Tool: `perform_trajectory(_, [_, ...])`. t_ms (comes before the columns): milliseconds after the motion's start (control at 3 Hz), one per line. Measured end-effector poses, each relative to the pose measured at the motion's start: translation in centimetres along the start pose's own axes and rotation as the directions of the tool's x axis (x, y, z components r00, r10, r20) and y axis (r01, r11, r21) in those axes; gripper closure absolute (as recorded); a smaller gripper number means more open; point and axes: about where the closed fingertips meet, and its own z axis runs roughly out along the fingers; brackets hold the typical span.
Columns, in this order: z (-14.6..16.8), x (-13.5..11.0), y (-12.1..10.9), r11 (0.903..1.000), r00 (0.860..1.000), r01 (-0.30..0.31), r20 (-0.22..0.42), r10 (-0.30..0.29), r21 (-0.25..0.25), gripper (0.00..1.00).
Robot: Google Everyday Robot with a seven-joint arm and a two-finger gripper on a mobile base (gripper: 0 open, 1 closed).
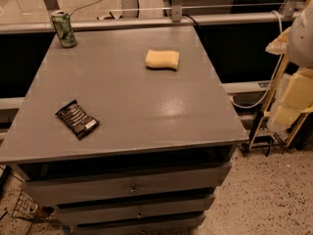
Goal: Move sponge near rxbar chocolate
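The pale yellow sponge (162,59) lies flat on the grey table top (146,106), towards the far right. The black rxbar chocolate wrapper (77,119) with a white label patch lies at the near left of the table, well apart from the sponge. My gripper (289,104) shows as cream-coloured parts at the right edge of the view, off the table's right side and away from both things. It holds nothing that I can see.
A green drink can (64,29) stands upright at the far left corner of the table. Drawers (132,187) sit below the table top. A rail (146,21) runs behind the table. Cables hang at the right, over speckled floor.
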Motion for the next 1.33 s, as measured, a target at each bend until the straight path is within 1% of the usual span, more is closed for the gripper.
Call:
perform_trajectory(333, [0.0,0.0,0.0,1.0,1.0,0.0,0.0,0.0,0.0,0.0])
perform_trajectory(667, [0.5,0.3,-1.7,0.9997,0.999,-0.016,0.032,0.016,0.019,0.0])
perform_trajectory(1000, [2.7,1.0,-6.3,0.997,0.992,-0.067,0.111,0.063,0.037,0.0])
perform_trajectory(1333, [4.5,2.2,-10.0,0.9845,0.959,-0.169,0.238,0.153,0.048,0.0])
